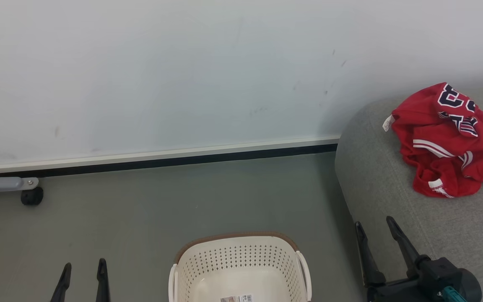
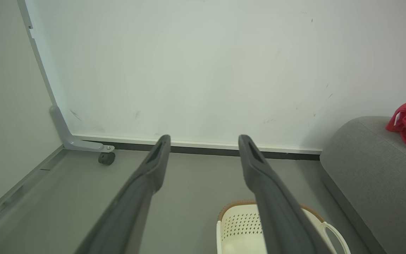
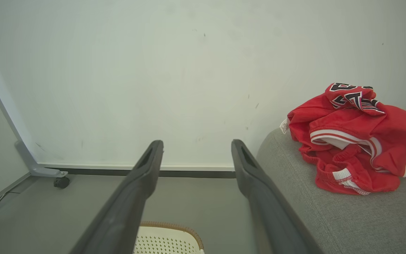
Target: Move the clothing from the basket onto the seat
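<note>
Left gripper low at 7 o'clock, fingers pointing to 12, spread wide, nothing between. Right gripper at 5 o'clock, fingers leaning toward 11, spread too, holding nothing, at near edge of seat. Clothing heaped on seat at 3 o'clock, well apart from both grippers. Basket on floor at 6 o'clock. Dark white-edged numerals crumpled, unreadable. White tag and barcode sticker in basket too small to read.
</note>
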`<state>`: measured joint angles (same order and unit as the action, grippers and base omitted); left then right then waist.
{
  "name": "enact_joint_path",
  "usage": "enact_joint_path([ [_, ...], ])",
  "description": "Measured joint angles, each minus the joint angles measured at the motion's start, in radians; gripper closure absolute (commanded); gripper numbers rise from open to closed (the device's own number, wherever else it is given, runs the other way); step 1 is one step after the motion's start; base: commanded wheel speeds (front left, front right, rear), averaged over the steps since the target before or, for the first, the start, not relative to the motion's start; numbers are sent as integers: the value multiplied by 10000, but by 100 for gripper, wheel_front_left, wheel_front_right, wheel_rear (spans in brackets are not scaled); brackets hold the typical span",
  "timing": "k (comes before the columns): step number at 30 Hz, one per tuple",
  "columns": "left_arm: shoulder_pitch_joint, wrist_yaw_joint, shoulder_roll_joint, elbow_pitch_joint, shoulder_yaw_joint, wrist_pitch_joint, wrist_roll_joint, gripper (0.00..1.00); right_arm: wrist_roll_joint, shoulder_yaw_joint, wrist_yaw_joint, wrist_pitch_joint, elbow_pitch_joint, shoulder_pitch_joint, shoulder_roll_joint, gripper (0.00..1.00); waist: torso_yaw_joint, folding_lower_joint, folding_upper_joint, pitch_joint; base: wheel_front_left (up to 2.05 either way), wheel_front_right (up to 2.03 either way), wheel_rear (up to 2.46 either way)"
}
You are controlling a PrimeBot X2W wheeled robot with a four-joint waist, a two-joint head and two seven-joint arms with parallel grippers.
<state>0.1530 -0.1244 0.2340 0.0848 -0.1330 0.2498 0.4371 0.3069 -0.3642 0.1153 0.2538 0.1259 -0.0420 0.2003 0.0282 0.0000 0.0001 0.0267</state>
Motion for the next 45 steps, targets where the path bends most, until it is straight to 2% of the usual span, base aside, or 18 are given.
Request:
enact_joint_path([
  [25, 1, 0, -105, -201, 142, 0, -401, 0, -449, 431, 79, -61, -694, 333, -6, 0, -30, 0, 0, -51, 0, 0, 0],
  [26, 1, -2, -104, -209, 146, 0, -449, 100, -451, 441, 81, -63, -702, 333, -6, 100, -31, 0, 0, -43, 0, 0, 0],
  [35, 22, 71, -408, 337, 44, -109, -453, 100, -345, 401, 59, -113, -148, 696, -209, 100, -37, 0, 0, -39, 0, 0, 0],
  [45, -30, 293, -539, 499, 318, -548, 917, 100, 1160, 947, -211, -516, 79, 667, -345, 100, -67, 0, 0, -72, 0, 0, 0],
])
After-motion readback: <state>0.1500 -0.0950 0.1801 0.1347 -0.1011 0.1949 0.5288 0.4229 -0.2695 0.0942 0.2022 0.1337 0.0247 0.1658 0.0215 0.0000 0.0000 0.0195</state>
